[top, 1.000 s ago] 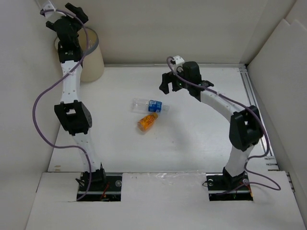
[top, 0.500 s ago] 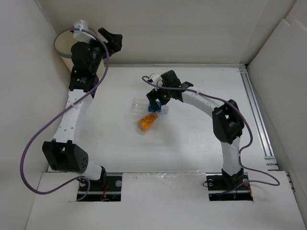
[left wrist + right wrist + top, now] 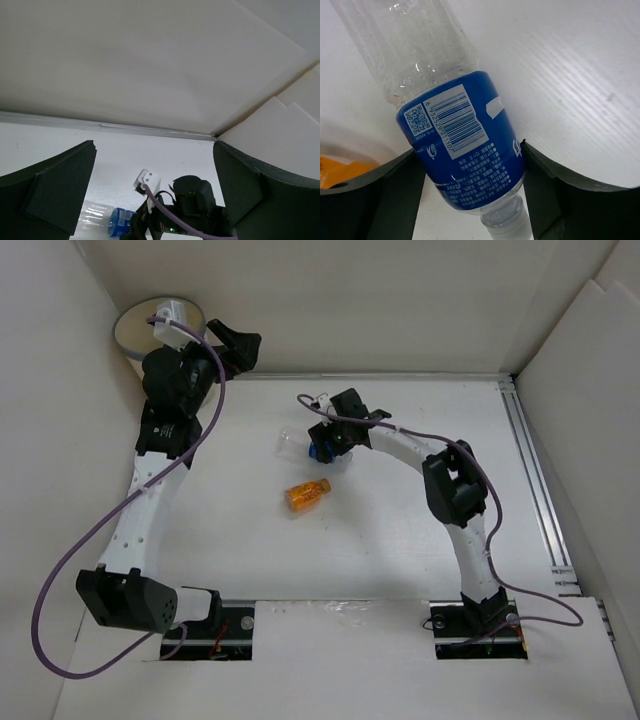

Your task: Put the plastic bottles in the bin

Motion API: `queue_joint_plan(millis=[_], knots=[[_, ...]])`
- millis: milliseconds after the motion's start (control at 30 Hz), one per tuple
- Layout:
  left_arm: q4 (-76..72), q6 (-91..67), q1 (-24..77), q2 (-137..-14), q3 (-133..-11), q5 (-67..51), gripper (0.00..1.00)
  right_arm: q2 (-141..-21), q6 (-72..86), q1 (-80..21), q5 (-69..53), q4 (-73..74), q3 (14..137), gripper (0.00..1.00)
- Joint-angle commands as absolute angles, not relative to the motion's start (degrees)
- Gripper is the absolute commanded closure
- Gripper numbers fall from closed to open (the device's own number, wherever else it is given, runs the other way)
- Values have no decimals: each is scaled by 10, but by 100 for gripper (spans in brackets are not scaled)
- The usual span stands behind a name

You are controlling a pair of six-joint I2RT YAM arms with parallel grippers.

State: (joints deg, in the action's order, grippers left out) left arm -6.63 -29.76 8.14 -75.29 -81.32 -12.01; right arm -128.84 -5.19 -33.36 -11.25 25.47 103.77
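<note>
The right pincer [image 3: 470, 150] pinches the blue-labelled bottle [image 3: 460, 150]. One dark finger [image 3: 375, 195] presses the label from 9 o'clock and the other meets it from 3 o'clock. In the wrist view the bottle runs slantwise, with its clear, empty-looking body toward 11 o'clock and its neck toward 5 o'clock. A barcode and a square code on the label face the camera. Whether the bottle rests on the worktop [image 3: 390, 530] or hangs just above it cannot be told.

From above, the right pincer [image 3: 322, 443] sits a little toward 12 o'clock of the worktop's middle. The clear end of the blue-labelled bottle [image 3: 291, 443] sticks out of it toward 9 o'clock. The orange-filled bottle [image 3: 308, 494] lies on its side near it, at about 6 o'clock and apart from it. An orange edge of the bottle [image 3: 337, 170] shows at the 8 o'clock corner of the wrist view.

The left pincer [image 3: 238, 344] is spread wide and holds nothing. It is raised at 11 o'clock of the worktop. Its wrist view shows the two fingers far apart [image 3: 154, 145], looking down on the right arm. The bin [image 3: 128, 320] stands in the 11 o'clock corner, just at 9 o'clock of that pincer.
</note>
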Motion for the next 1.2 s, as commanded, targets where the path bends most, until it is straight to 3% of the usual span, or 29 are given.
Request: queue_joint_plan(millis=[0, 33, 67, 133, 233, 533, 800, 967, 1167], knots=[[-90, -289, 80, -737, -796, -129, 0, -1292, -3, -312, -63, 243, 1071, 66], [-101, -289, 80, -737, -791, -138, 0, -1292, 10, -302, -52, 234, 1071, 82], [-101, -295, 80, -743, -785, -143, 0, -1282, 38, -290, -18, 234, 1071, 92], [-109, -295, 93, -758, -777, -134, 0, -1255, 72, -273, -1, 210, 1042, 100], [-100, -275, 144, -799, -792, -141, 0, -1197, 136, -224, -50, 173, 985, 100], [-276, -358, 196, -909, -770, -371, 0, -1006, 267, -129, -339, 3, 806, 100], [-345, -377, 244, -954, -798, -385, 0, -898, 309, -147, -402, -67, 761, 100], [-457, -422, 244, -960, -767, -386, 0, -893, 315, -169, -407, -67, 772, 100], [-465, -428, 244, -952, -761, -353, 0, -893, 320, -185, -423, -78, 777, 100]])
